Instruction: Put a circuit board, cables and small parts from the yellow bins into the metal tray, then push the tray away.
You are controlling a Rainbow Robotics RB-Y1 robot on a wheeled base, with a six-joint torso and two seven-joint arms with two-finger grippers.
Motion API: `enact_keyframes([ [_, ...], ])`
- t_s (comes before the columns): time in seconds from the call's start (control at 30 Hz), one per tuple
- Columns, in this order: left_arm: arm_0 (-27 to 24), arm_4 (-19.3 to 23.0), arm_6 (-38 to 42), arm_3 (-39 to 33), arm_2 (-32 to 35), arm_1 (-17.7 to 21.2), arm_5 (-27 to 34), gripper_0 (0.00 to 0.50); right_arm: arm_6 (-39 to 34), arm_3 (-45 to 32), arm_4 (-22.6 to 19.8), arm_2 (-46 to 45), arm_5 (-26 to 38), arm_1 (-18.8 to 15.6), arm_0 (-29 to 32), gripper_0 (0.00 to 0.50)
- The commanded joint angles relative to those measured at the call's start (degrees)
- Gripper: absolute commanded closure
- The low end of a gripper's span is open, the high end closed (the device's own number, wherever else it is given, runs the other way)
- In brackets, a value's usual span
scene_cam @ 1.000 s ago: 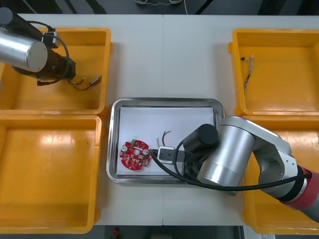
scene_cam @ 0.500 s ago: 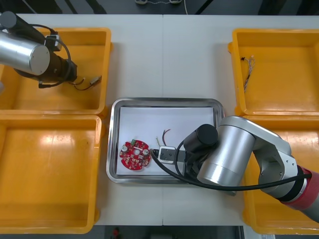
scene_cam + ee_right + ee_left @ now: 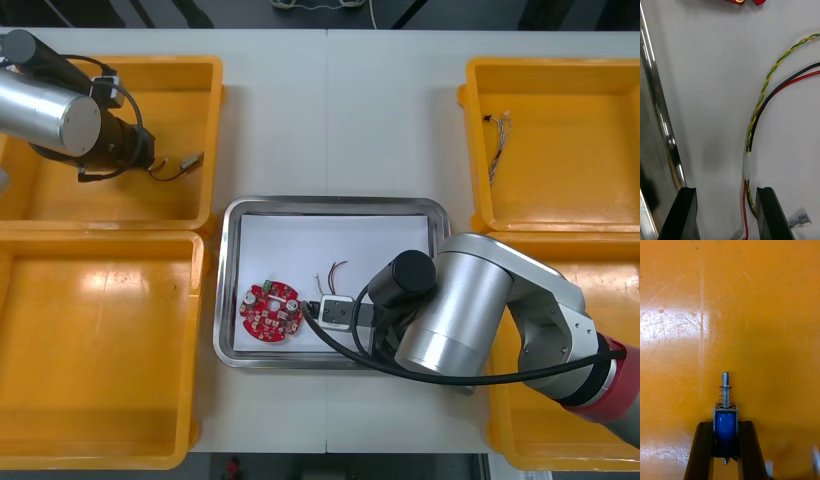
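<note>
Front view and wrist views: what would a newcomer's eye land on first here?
The bulky silver right arm looms over the near right corner of the shiny metal tray; the round red circuit board lies on the tray's left side. Its right gripper, jaws open, straddles a twisted green-and-yellow cable with red and black wires. Over the far left yellow bin, the left gripper has jaws shut on a small blue-bodied metal part.

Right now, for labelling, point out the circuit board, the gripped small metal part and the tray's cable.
circuit board [image 3: 271, 312]: front view, centre of its red face.
small metal part [image 3: 726, 427]: left wrist view, its blue body.
cable [image 3: 747, 165]: right wrist view, its white wrap.
</note>
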Motion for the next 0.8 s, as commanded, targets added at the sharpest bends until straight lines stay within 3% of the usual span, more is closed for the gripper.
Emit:
enact_keyframes([
  [0.03, 0.57, 0.13, -4.7, -0.53, -0.6, -0.48, -0.57, 0.5, -1.02, -4.12, 0.59, -1.34, 1.47, 1.03, 0.39, 0.049],
  [0.2, 0.57, 0.21, -4.53, -0.53, -0.52, -0.48, -0.57, 0.5, -1.02, -6.85, -1.34, -5.65, 7.27, 1.73, -1.37, 0.048],
  [0.43, 0.57, 0.74, -4.7, -0.53, 0.36, 0.49, -0.57, 0.5, -1.46, -8.52, -8.72, -14.7, 18.17, 3.66, -4.62, 0.048],
  [0.6, 0.57, 1.71, -4.97, -1.24, 2.74, 1.02, 1.28, 0.5, -2.07, -10.71, -13.12, -22.52, 18.66, 3.49, -5.42, 0.048],
  [0.8, 0.57, 1.18, -5.58, -7.56, 8.8, 2.34, 11.04, 0.499, -3.74, -13.35, -17.42, -32.89, 18.66, 0.67, -5.5, 0.048],
])
